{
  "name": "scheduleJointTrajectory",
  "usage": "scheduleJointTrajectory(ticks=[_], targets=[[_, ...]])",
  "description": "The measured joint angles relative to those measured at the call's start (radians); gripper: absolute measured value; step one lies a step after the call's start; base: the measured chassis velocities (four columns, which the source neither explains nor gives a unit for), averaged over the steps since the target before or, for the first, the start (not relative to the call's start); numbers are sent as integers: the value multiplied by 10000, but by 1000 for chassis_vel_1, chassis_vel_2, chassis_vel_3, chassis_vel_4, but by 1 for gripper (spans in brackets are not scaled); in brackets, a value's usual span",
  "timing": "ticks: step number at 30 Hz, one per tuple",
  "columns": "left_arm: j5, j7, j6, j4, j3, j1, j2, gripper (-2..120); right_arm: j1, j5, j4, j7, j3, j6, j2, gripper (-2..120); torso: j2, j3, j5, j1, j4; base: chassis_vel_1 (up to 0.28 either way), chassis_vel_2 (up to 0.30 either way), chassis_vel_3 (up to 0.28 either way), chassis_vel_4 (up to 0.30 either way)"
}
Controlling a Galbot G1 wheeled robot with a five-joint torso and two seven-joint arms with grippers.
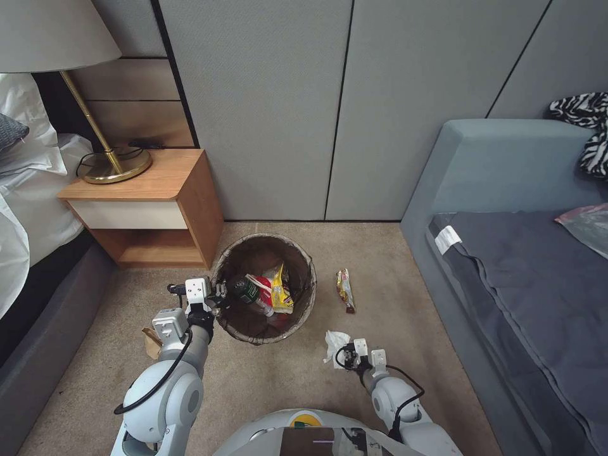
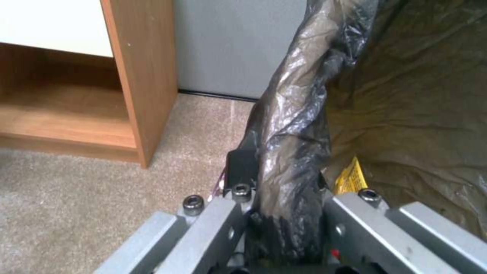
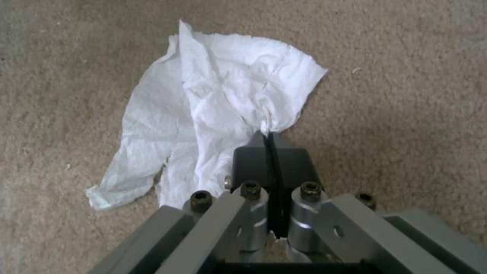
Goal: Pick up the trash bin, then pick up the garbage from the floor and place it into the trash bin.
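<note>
Beige carpet (image 1: pixel 266 380) runs between a wooden nightstand (image 1: pixel 152 209) and a grey sofa (image 1: pixel 506 253). The right gripper (image 3: pixel 268 134) pinches a white tissue (image 3: pixel 213 114). The left gripper (image 1: pixel 218 297) clamps the trash bin (image 1: pixel 297 256) rim; a snack wrapper (image 1: pixel 345 290) lies right of it.

White tissue (image 3: pixel 213 110), zebra-striped cloth (image 1: pixel 589 126)

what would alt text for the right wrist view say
The right gripper, fingers closed together, pinches one edge of a crumpled white tissue that lies spread on beige carpet.
</note>
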Motion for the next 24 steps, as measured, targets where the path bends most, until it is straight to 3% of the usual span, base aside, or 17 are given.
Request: scheduleJointTrajectory(ticks=[24], targets=[[0,4,0,4,21,-5,-4,2,-34,-234,135,70,90,257,-8,0,0,0,-5,0,-3,0,0,0,0]])
